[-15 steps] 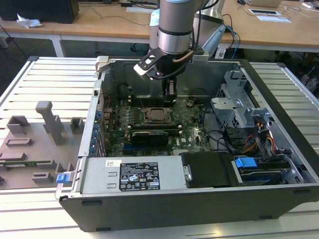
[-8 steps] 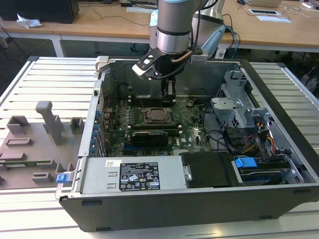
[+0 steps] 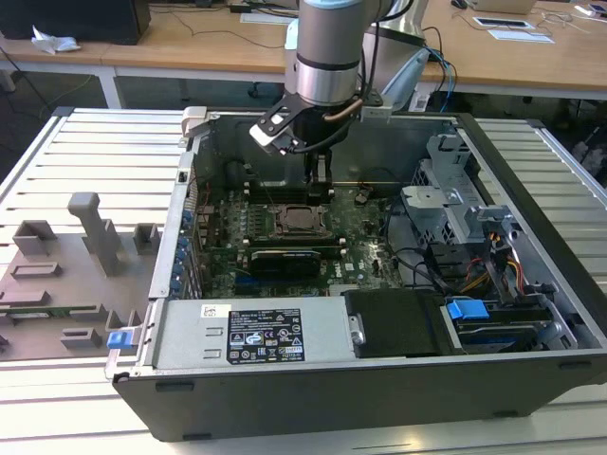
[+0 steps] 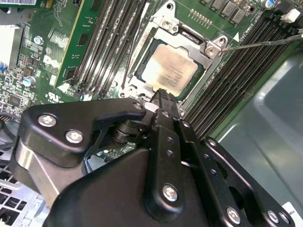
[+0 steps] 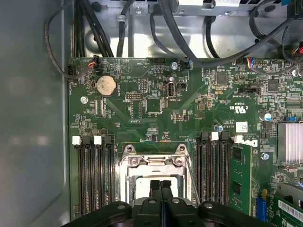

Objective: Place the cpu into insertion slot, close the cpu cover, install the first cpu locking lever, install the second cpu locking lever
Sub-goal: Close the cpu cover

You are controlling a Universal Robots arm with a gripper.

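Here, the gripper, jaws pinched together on nothing, hangs at twelve o'clock of the seated cpu, exterior view.

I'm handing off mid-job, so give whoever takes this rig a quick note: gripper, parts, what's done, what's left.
Gripper: shut, holding nothing, tips over the cpu.
Parts: the cpu sits in the insertion slot; the cpu cover lies down around it.
Done: placement, and the cover looks closed.
Left: the locking levers; one lever rod sticks out away from the socket, apparently unlatched.
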